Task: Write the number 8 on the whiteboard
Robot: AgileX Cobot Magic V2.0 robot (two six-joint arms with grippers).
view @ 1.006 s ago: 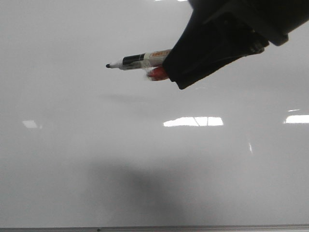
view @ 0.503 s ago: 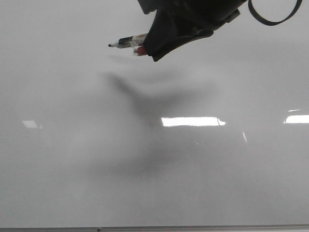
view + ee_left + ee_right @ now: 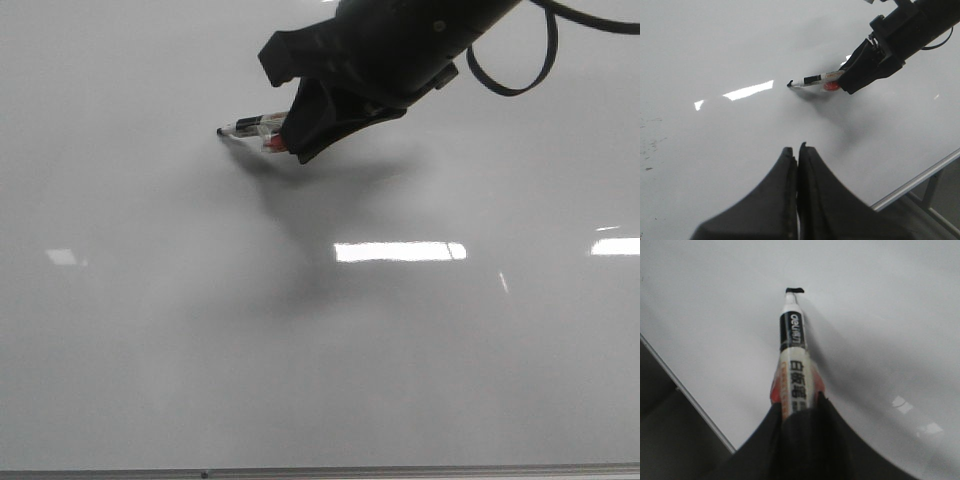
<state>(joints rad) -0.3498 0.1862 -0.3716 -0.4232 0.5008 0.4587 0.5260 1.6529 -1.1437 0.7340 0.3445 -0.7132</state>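
The whiteboard is a glossy pale grey board that fills the front view. My right gripper is shut on a black-tipped marker with a white labelled barrel and a red part. The marker points left and its tip meets its own shadow on the board. In the right wrist view the marker sticks out of the gripper, with a short black stroke at its tip. No finished number 8 shows on the board. My left gripper is shut and empty above the board, short of the marker.
The board's thin grey frame edge runs along the front, and also shows in the left wrist view and the right wrist view. Bright light reflections lie on the board. Faint dark specks mark one side.
The right gripper with the marker moved left and farther back, then came down. Its shadow has closed up to the tip, which now meets the board.
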